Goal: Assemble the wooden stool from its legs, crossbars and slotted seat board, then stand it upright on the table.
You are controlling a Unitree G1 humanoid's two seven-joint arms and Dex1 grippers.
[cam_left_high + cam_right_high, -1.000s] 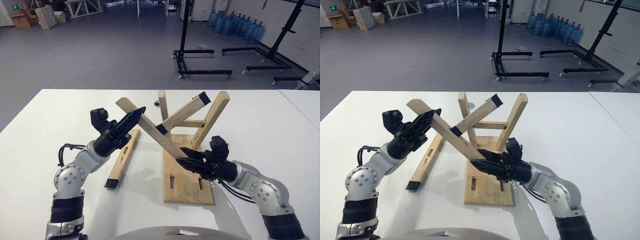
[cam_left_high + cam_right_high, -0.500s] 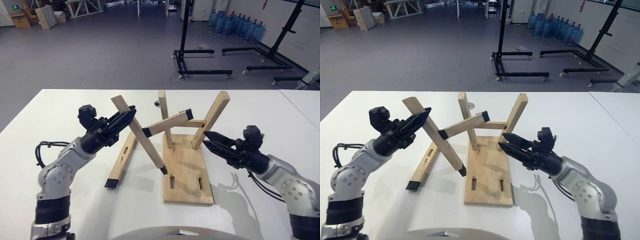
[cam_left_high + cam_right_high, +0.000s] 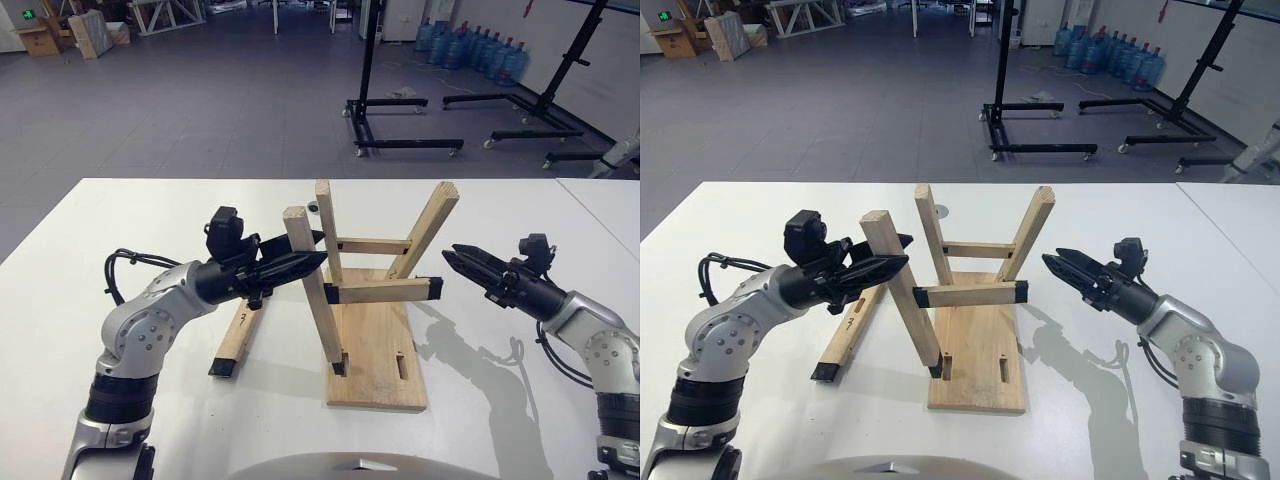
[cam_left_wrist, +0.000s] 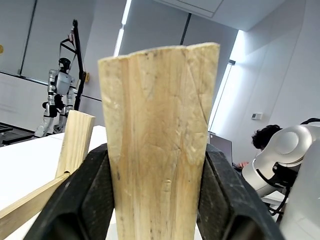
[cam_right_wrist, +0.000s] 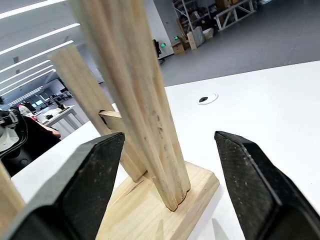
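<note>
Our left tool [image 3: 312,262] clamps the leg [image 3: 325,320], near upright, foot on the seat board [image 3: 375,390]; our right tool [image 3: 450,257] gapes empty.

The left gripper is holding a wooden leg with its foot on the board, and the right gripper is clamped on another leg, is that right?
Not quite. The left gripper does hold a leg with its foot on the seat board, but the right gripper is clamped on nothing: the right wrist view shows its fingers spread open.
</note>
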